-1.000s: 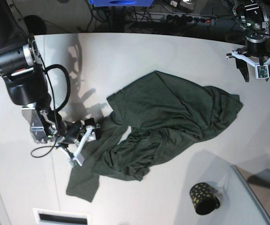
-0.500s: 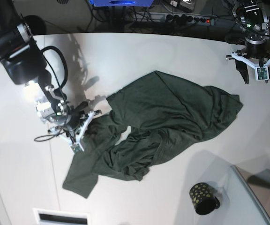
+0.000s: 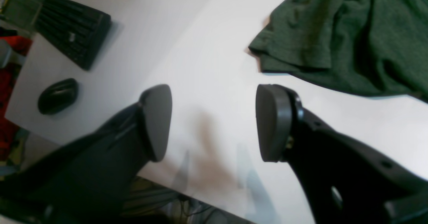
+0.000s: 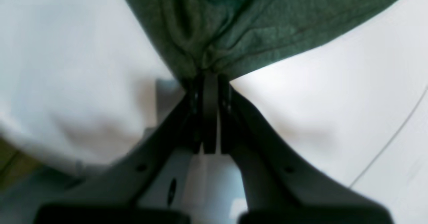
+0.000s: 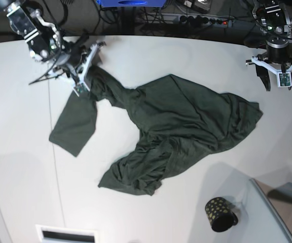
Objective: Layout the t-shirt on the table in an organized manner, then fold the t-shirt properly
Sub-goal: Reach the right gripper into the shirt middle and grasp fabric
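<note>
1. Nearest the base camera, a small black cup [image 5: 220, 214] with gold dots stands on the white table [image 5: 186, 61], apart from the cloth.
2. The dark green t-shirt [image 5: 176, 131] lies crumpled across the table's middle — one sleeve stretches toward the far corner.
3. There the right hand [image 5: 87, 63] is pressed together, pinching a bunched fold of the t-shirt [image 4: 234, 26].
4. At the opposite far edge, the left hand [image 5: 277, 76] hangs spread — nothing between its fingers [image 3: 157, 120], the t-shirt's hem just ahead.
</note>
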Robot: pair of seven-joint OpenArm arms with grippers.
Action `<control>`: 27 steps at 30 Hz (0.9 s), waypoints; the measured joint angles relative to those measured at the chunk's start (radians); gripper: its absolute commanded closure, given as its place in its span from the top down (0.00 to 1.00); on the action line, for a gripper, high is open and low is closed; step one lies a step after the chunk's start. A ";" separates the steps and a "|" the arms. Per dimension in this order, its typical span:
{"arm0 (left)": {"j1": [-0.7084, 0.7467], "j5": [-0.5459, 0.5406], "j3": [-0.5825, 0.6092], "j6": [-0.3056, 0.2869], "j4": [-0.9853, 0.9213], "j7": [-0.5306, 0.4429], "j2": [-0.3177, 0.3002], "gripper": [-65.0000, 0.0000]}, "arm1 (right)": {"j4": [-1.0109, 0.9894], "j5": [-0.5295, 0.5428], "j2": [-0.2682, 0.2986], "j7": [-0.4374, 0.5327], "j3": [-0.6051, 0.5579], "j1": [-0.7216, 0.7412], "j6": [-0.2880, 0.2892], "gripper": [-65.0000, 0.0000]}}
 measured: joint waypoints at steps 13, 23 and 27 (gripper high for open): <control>0.001 0.003 0.000 -0.001 0.000 -0.004 -0.001 0.58 | 0.457 0.003 0.050 -0.197 0.036 -0.052 -0.002 0.59; 0.009 0.002 -0.010 0.004 -0.002 -0.003 -0.004 0.58 | 0.103 0.009 -0.148 -0.213 -0.257 0.518 0.008 0.60; 0.024 -0.001 -0.048 -0.007 -0.016 -0.013 0.001 0.58 | -0.121 -0.010 -0.239 -0.202 -0.349 0.651 0.001 0.60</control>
